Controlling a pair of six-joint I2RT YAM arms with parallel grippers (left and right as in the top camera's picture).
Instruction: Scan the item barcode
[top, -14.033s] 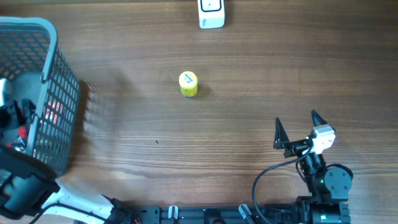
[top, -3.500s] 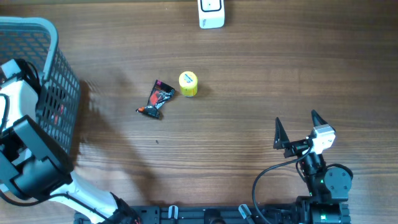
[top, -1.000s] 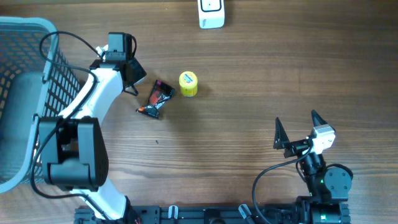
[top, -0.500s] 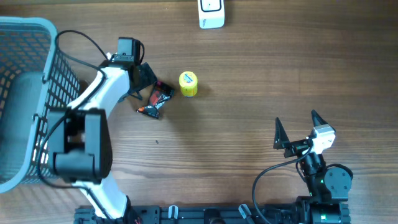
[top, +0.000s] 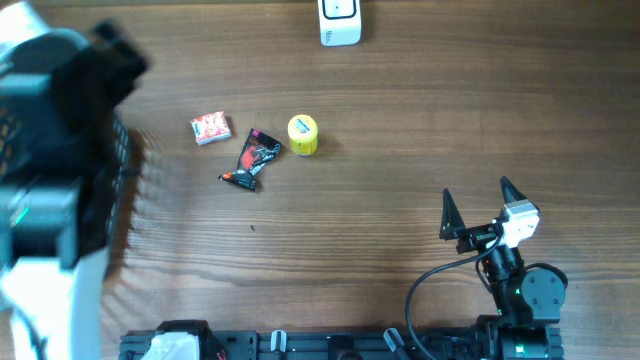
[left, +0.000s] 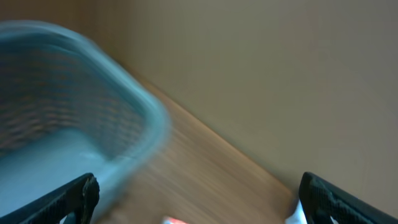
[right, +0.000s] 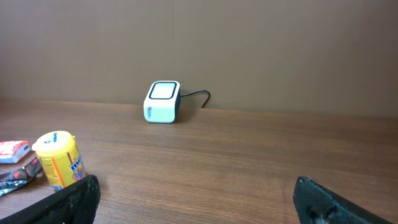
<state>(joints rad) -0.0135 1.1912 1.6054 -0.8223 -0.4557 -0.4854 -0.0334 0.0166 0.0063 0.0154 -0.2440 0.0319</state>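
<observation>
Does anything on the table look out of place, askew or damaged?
Nothing looks spilled or broken. The dark wrapper lies crumpled and askew beside the upright yellow can; the red packet lies flat. The basket is too blurred to judge.

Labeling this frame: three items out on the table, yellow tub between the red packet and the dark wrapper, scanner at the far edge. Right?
No: the overhead view shows the dark wrapper between the red packet and the yellow tub, the tub being rightmost. Three items out on the table, scanner at the far edge: that holds.
</observation>
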